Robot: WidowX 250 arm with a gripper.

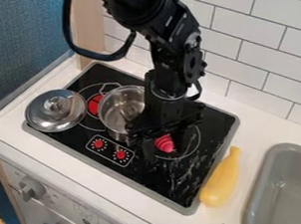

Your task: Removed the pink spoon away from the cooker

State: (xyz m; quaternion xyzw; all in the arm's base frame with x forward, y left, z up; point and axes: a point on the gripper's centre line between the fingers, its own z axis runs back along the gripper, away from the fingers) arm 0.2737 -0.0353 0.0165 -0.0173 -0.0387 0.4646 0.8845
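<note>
Pink spoon (pixel 165 143) lies between 2 parted fingers of the claw (pixel 169 147).

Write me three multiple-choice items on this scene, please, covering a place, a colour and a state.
1. Where does the yellow object lie?
A) Inside the pot
B) Between cooker and sink
C) On the lid

2. What colour are the cooker's two front dials?
A) Red
B) Blue
C) Green

3. How is the metal pot?
A) Covered
B) Upside down
C) Upright, uncovered

1: B, it sits on the white counter there.
2: A, both show red centres.
3: C, its inside shows and the lid lies off it.
</note>
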